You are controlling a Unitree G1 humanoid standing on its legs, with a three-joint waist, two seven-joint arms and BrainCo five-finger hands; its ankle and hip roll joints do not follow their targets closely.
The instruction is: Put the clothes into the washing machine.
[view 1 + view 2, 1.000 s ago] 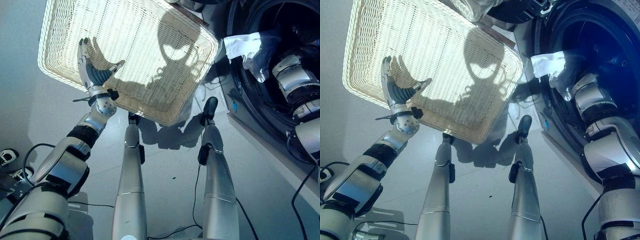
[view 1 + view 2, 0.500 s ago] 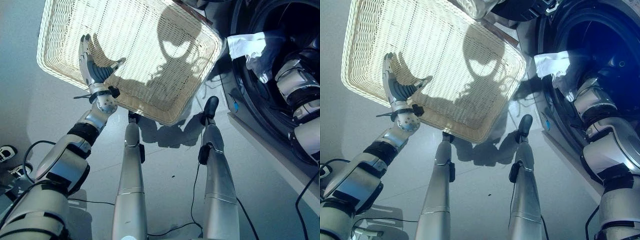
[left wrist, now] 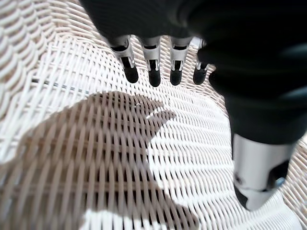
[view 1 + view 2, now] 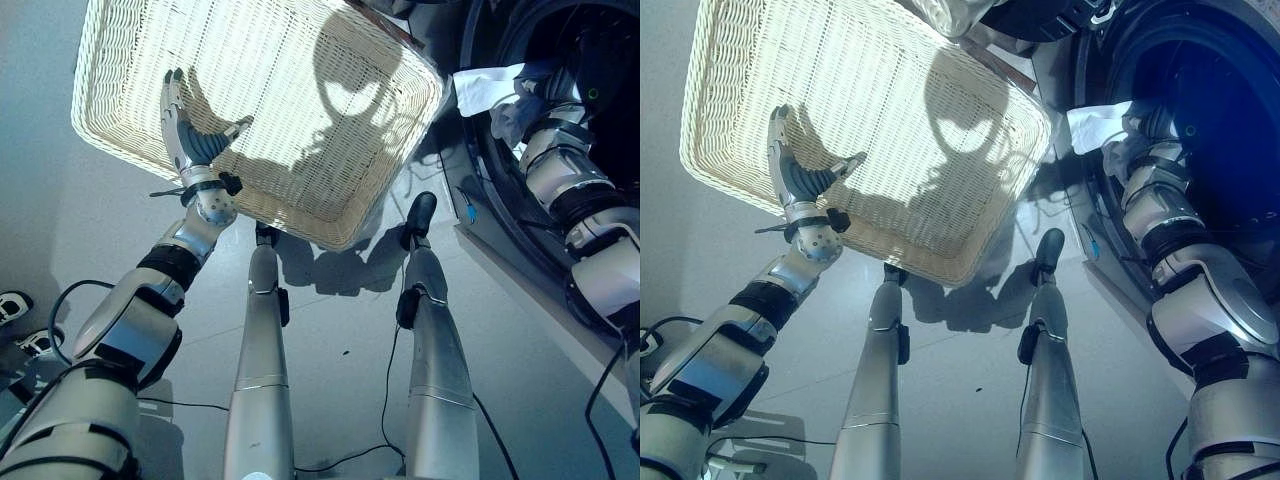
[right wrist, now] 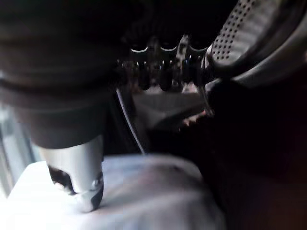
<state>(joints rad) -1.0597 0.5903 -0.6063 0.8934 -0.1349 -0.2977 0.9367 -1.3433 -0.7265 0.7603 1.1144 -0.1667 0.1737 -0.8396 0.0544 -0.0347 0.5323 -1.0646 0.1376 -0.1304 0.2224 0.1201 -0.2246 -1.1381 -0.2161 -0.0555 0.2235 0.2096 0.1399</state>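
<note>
Our left hand (image 4: 192, 140) hangs with relaxed fingers over the wicker basket (image 4: 130, 60), which looks bare. Farther off, our right hand (image 5: 160, 72) reaches loose-fingered into the washing machine (image 4: 1230, 130), white clothes (image 4: 488, 88) draped on its rim; we judge pushing them in remains.

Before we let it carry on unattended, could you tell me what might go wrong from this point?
1. The white garment drapes over the washing machine's door rim, partly outside the drum; if the right hand withdraws now, it may slide to the floor or jam the door.
2. The right hand sits inside the dark drum, so its grip is hard to verify.
3. The open left hand hovers over the wicker basket, which looks empty, and could nudge it.
</note>
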